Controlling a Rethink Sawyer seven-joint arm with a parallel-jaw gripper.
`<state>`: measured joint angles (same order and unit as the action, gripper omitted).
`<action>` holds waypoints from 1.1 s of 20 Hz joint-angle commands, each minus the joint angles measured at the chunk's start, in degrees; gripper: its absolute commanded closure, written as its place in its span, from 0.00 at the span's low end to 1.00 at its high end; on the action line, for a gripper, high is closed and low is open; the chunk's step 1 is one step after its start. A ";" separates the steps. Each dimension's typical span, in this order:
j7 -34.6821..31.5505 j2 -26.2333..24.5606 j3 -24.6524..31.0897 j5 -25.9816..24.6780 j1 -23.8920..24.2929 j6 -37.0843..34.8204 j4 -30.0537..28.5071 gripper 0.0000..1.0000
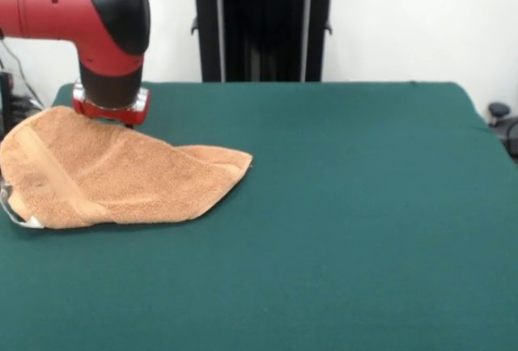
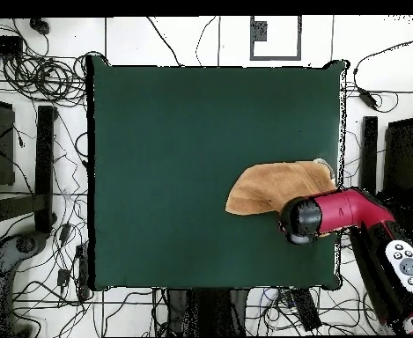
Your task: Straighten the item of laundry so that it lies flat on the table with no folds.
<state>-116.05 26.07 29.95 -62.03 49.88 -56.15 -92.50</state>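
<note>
Covering nearly the whole scene is the table (image 1: 364, 205), a broad stretch of dark green cloth, and almost all of it is lying bare, well away from the robot's working end. Reaching in over one side of that surface is the red and black arm (image 2: 350, 211); in the overhead view it is crossing the table's edge from outside and ending at a rounded black head.

Sitting directly under and just in front of that head is the item of laundry (image 1: 113, 177), an orange-tan terry towel. It is lying near the table's side edge, close to the arm's end and far from the open middle. It is not flat: the cloth is tapering from a wide, rounded end beside the arm to a narrow point (image 1: 243, 159) stretching away from it, which suggests one part is doubled over another. A flat woven band (image 1: 48, 175) is running diagonally across the wide end, and a small white tag (image 1: 24, 220) is showing at the corner nearest the camera in the front view.

The gripper (image 1: 111, 110) is pressing down at, or just above, the towel's far edge. Only its red and silver collar is showing; the fingers are hiding behind the wrist and the cloth, so I cannot tell whether it is parted, closed, or pinching fabric.

Judging by this placement, the arm is probably working at an edge of the folded layer so that it can draw the cloth outward over open table.
</note>
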 commanded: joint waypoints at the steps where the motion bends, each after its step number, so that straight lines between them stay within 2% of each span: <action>1: 8.42 -9.66 6.30 -19.36 5.02 37.50 17.72 0.00; 4: 7.53 -9.59 6.86 -18.91 5.29 35.15 17.60 0.00; 5: 6.93 -9.58 6.74 -17.22 5.21 32.50 17.57 0.00; 7: 4.39 -10.47 5.95 -11.01 5.36 25.97 17.44 0.00; 9: -2.50 -11.15 3.34 -3.69 4.32 18.60 17.15 0.00; 12: -11.21 -11.07 0.12 5.60 2.96 11.84 14.85 0.00; 14: -15.50 -10.40 -1.68 10.31 2.17 10.26 12.32 0.00; 22: -30.61 -8.36 -10.84 15.62 -4.20 20.10 3.08 0.00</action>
<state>-120.50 24.52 24.02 -46.80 51.50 -53.51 -90.02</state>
